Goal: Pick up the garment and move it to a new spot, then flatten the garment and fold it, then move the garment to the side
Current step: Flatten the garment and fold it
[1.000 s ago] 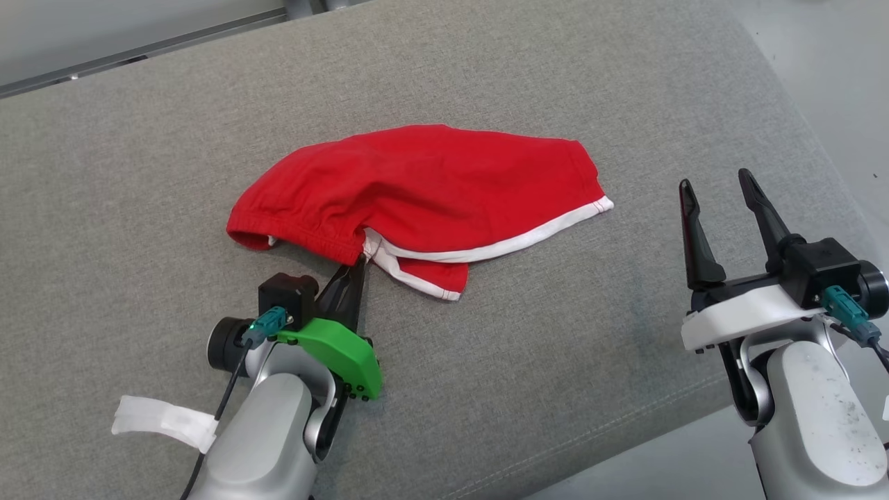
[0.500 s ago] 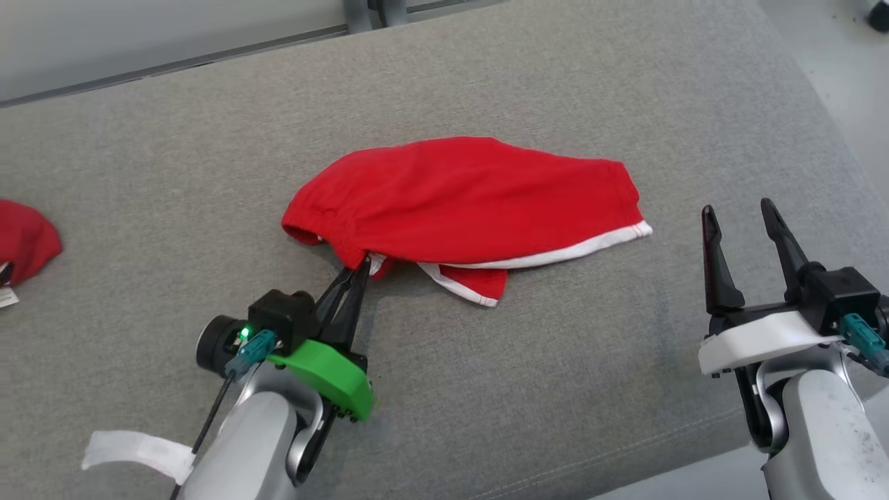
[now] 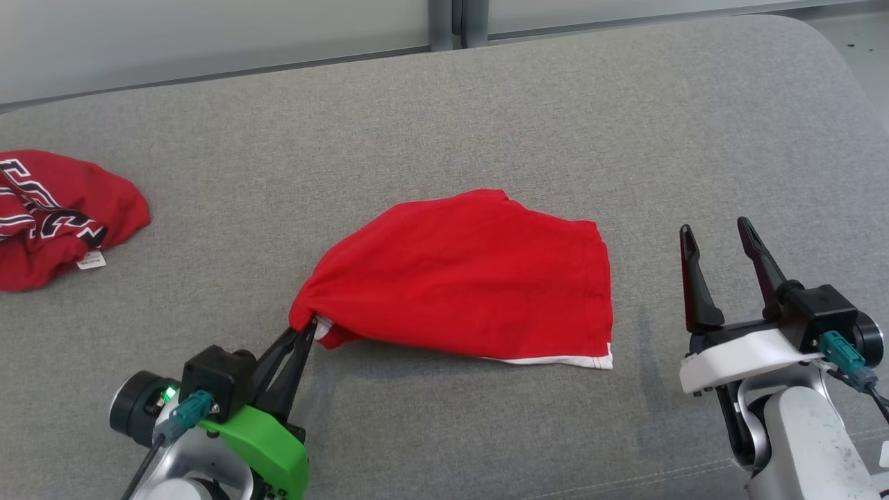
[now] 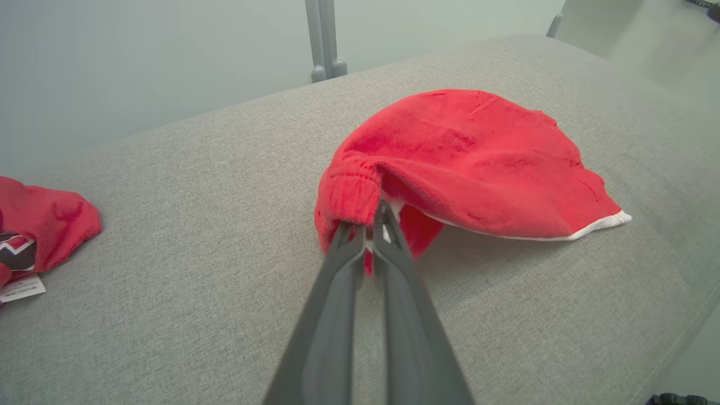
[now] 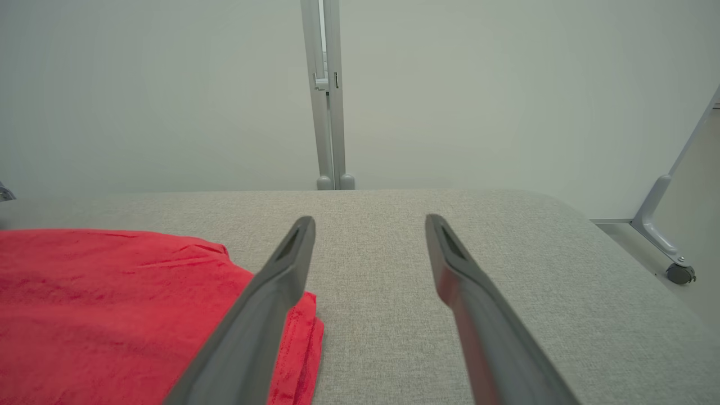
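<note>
Red garment [image 3: 472,278] is seen lying near the middle of the grey cushion [image 3: 486,90], spread as a rough fan, widest at its 3 o'clock side. A narrow white hem [image 3: 555,360] is visible along its 5 o'clock edge, ending in a white corner. The cloth is mostly smooth on top with slight wrinkles. Its 8 o'clock corner is drawn to a point and lifted a little; in the left wrist view a ribbed waistband [image 4: 351,191] is bunched there, with a white lining and a red fold tucked under.

Left gripper [image 3: 304,328] is placed at 7 o'clock of the garment, fingers pressed together and pinching that bunched corner. Right gripper [image 3: 715,239] is held at 3 o'clock of the garment, fingers spread with nothing between them, apart from the cloth.

A second red cloth [image 3: 55,215] with black and white lettering and a small tag is seen at 9 o'clock, well apart.
</note>
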